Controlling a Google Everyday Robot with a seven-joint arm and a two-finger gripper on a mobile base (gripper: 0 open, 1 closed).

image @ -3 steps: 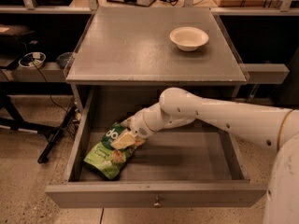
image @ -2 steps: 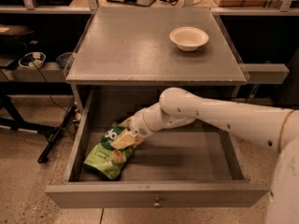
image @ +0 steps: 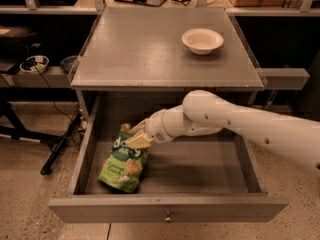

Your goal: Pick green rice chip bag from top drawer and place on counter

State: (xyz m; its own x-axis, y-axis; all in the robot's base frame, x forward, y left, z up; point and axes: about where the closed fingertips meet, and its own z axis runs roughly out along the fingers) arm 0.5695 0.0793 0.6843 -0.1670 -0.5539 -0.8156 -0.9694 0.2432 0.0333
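Observation:
The green rice chip bag (image: 123, 167) lies in the left part of the open top drawer (image: 225, 209), its top end raised. My gripper (image: 133, 135) reaches in from the right, down into the drawer, and is shut on the bag's top edge. One tan finger (image: 140, 141) lies across the front of the bag. The white arm (image: 235, 124) crosses the drawer's right half. The grey counter (image: 150, 49) sits above the drawer. The drawer's small metal knob (image: 168, 216) shows at the centre of its front panel.
A white bowl (image: 202, 40) stands on the counter at the back right. Dark shelves with cables and small bowls (image: 34, 63) stand to the left. A black stand leg (image: 57, 149) lies on the floor left of the drawer.
The bag's top end has risen a little with my gripper, and the bag stands slightly more upright. The arm has moved up a little.

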